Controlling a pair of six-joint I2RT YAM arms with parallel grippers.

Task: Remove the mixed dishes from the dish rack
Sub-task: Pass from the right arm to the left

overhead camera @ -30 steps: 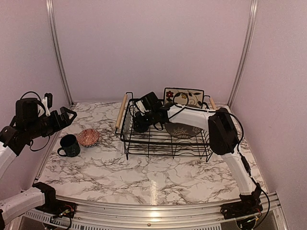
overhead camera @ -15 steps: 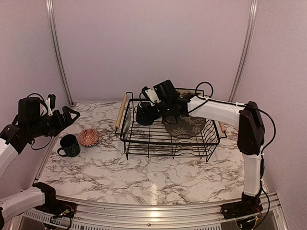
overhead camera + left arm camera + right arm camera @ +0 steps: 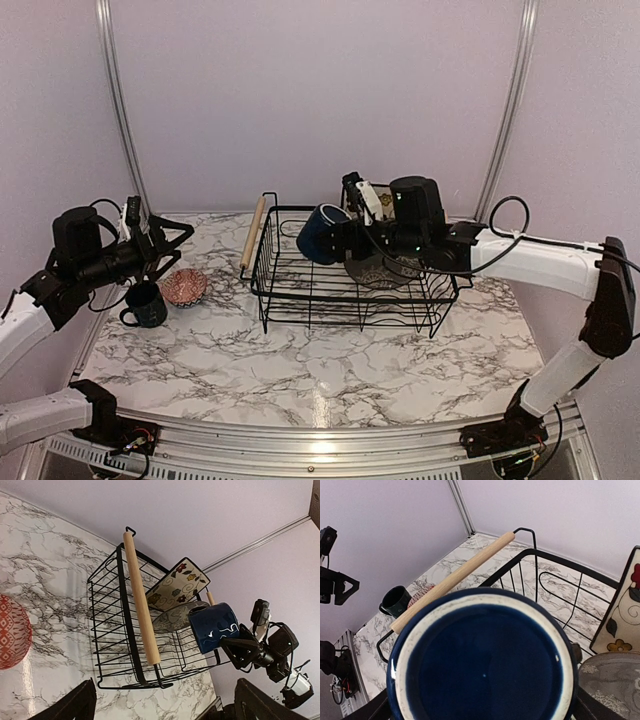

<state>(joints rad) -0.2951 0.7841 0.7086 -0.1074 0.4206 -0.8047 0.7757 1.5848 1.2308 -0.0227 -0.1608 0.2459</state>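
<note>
Removal of one mug is in hand: the right gripper (image 3: 343, 237) clasps the dark blue mug (image 3: 318, 232) sideways above the left half of the dish rack (image 3: 345, 297), so next it likely must hand it over to the left gripper, while the left gripper (image 3: 167, 240) hangs spread, empty.

mug (image 3: 482, 665), square plate (image 3: 624, 607): cut by edges | bowl (image 3: 11, 632): cut by left edge
</note>
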